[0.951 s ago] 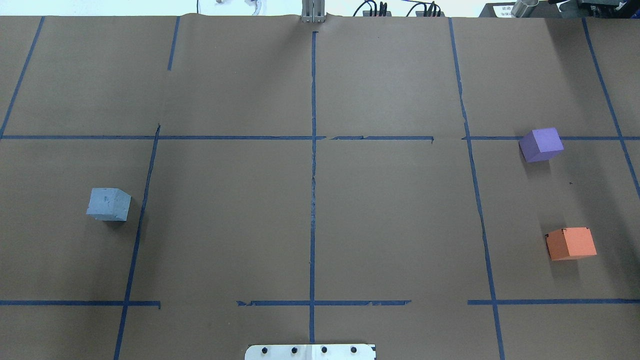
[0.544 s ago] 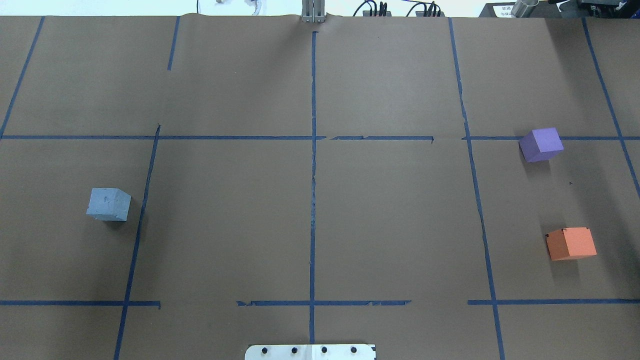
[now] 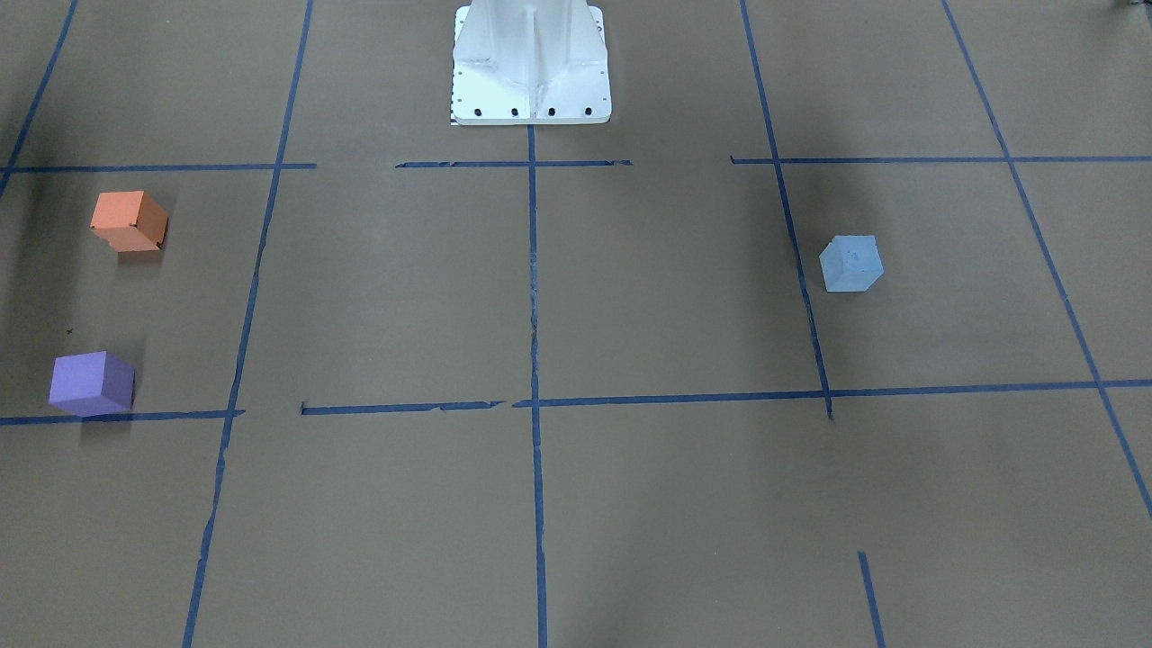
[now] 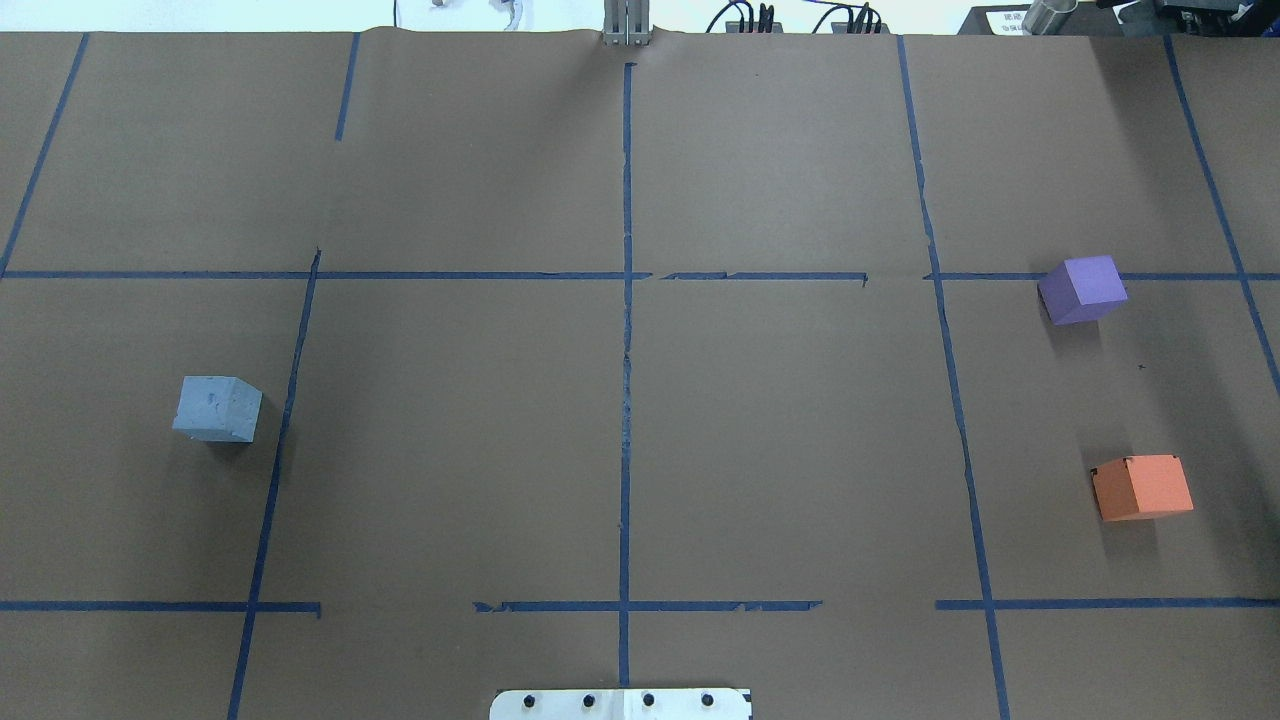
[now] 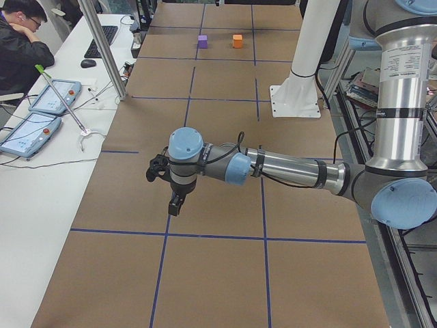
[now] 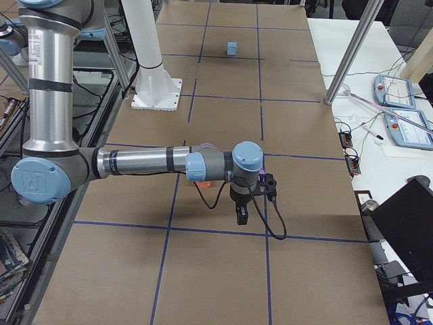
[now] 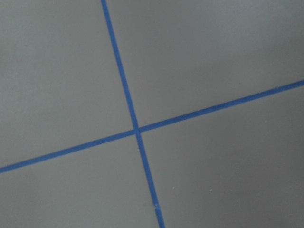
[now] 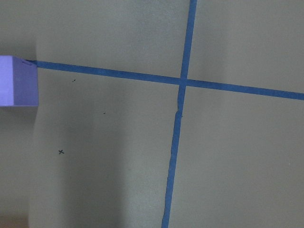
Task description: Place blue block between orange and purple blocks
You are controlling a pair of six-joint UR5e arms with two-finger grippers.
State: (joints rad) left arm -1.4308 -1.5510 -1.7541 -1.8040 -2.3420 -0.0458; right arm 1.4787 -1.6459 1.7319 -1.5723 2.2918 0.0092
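Note:
The blue block (image 4: 217,408) sits alone on the table's left side; it also shows in the front view (image 3: 850,264) and far off in the right view (image 6: 232,49). The purple block (image 4: 1083,289) and the orange block (image 4: 1142,487) stand apart on the right side, with bare paper between them. The purple block's edge shows in the right wrist view (image 8: 18,81). My left gripper (image 5: 175,203) shows only in the left view and my right gripper (image 6: 241,215) only in the right view, both pointing down above the table. I cannot tell whether either is open or shut.
Brown paper with blue tape lines (image 4: 626,350) covers the table. The white robot base (image 3: 531,90) stands at the near middle edge. An operator (image 5: 20,41) sits at a side table with tablets (image 5: 31,133) beyond the far edge.

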